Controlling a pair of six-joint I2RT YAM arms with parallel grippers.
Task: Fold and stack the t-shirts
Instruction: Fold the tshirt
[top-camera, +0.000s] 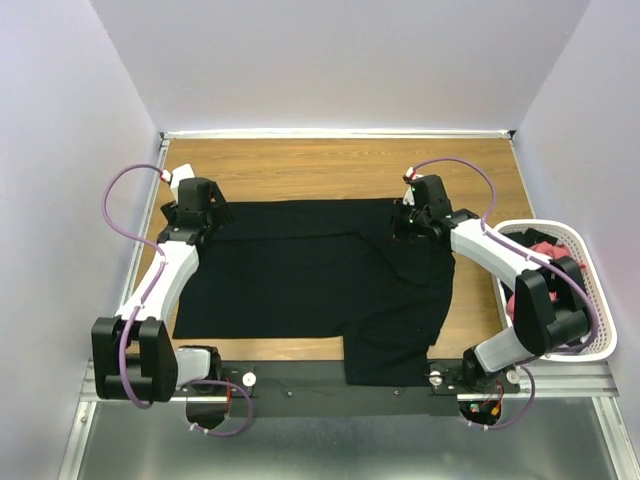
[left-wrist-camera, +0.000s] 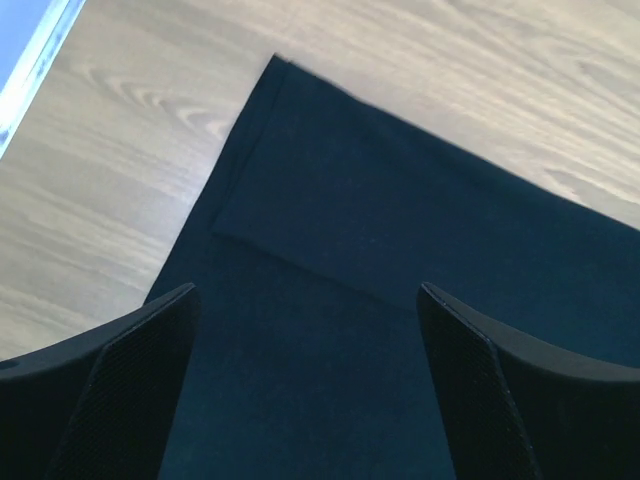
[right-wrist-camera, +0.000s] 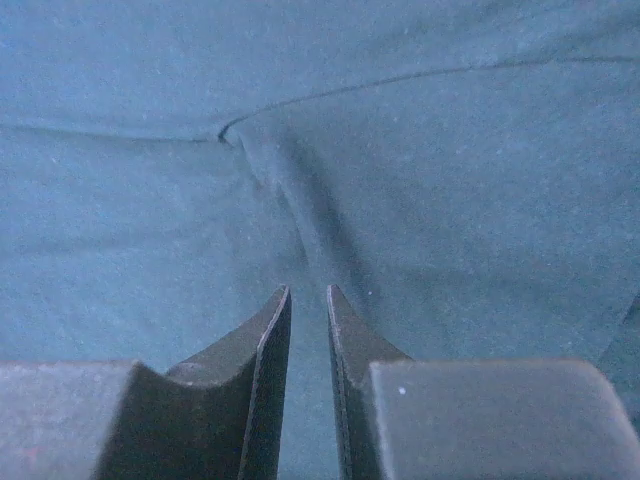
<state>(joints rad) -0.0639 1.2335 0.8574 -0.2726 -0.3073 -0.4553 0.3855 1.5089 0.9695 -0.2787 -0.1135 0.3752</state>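
Hidden from me: the right arm crosses the white mesh basket, so I see only part of what lies in it. The overhead view does not show either gripper's fingertips clearly, so I rely on the wrist cameras for those.
Hard to make out: the salmon-red t-shirts are a bunched heap in the basket, and I cannot count them.
Cut off: the right wrist view is filled with dark cloth, with no edge of the table in it.
Black t-shirt: spread flat on the wooden table, with part of it folded over itself. One flap reaches down over the near rail.
Left gripper: jaws wide apart and holding nothing. It hangs just above the far-left corner of the black t-shirt, where I see a folded layer and bare wood beyond it.
Right gripper: jaws nearly together with a thin slit between them, and I see cloth through that slit. It is over the far-right part of the black t-shirt, with a crease and a seam just ahead of its tips.
Count: one black t-shirt, one basket, two grippers.
Apart: the basket stands at the table's right edge, beside the black t-shirt and not touching it.
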